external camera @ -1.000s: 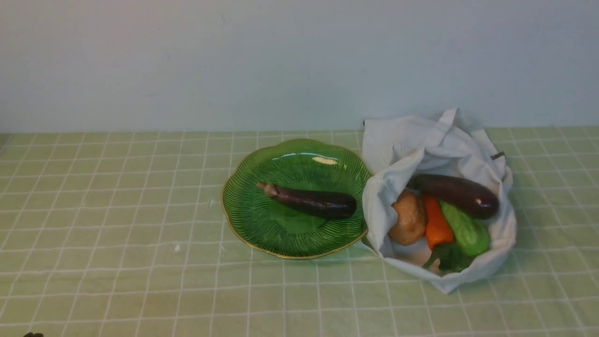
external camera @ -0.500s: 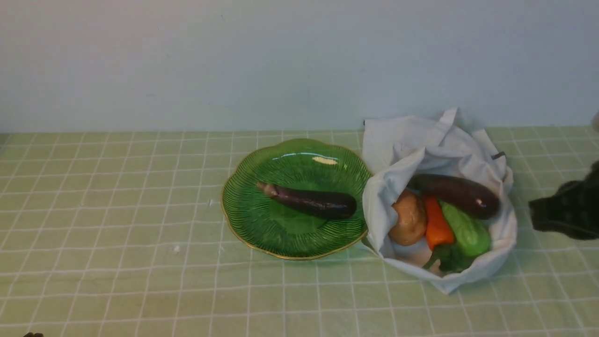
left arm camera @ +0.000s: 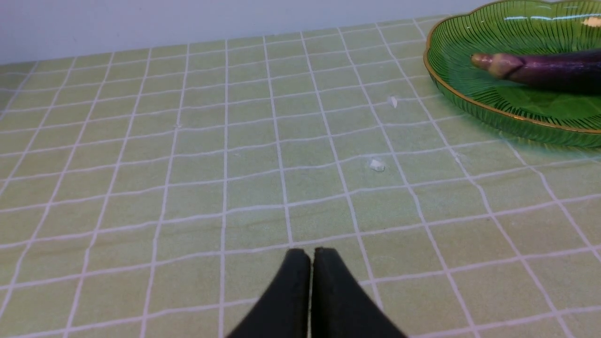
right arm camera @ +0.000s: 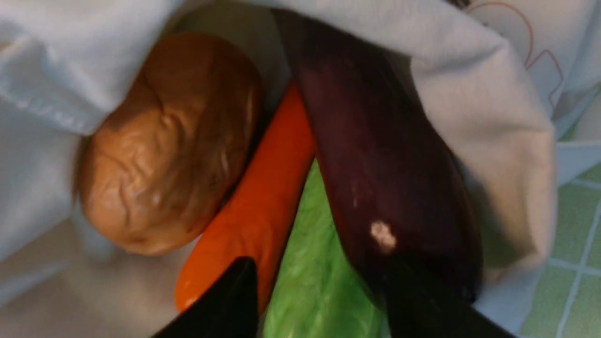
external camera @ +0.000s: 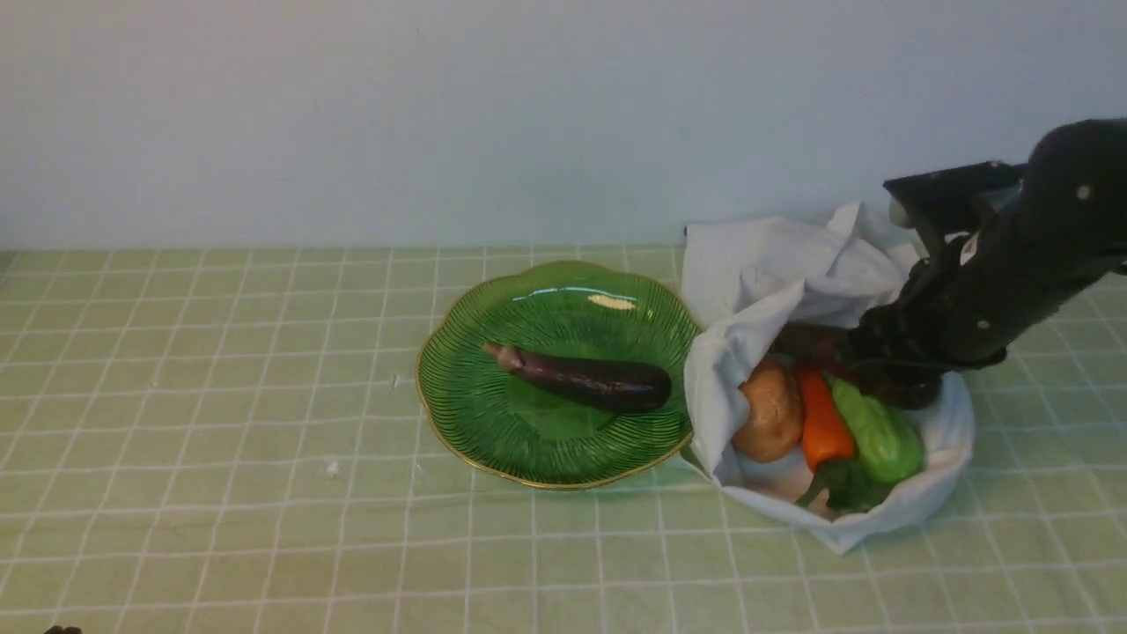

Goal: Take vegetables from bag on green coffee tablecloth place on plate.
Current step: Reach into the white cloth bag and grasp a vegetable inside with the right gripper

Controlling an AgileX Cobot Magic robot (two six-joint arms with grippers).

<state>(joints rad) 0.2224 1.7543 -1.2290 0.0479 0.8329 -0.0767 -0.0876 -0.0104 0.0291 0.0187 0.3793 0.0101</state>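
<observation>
Pale green gridded tablecloth (external camera: 220,396) covers the worktop below a plain wall (external camera: 440,114). One purple eggplant (external camera: 590,381) lies on the green glass plate (external camera: 493,423). The white cloth bag (external camera: 757,264) holds the tan potato (right arm camera: 164,141), orange carrot (right arm camera: 263,197), green gourd (right arm camera: 310,291) and second eggplant (right arm camera: 375,155). Only the wrist views show the right claw (right arm camera: 321,270) spread above them and the left claw (left arm camera: 311,253) closed.

The robot's black jointed right arm (external camera: 1012,255) slants down from the upper right of the frame toward the centre right, its black two-fingered right gripper (right arm camera: 323,281) held with fingers spread apart, while the black left gripper (left arm camera: 311,281) shows both tapered fingers pressed together.
</observation>
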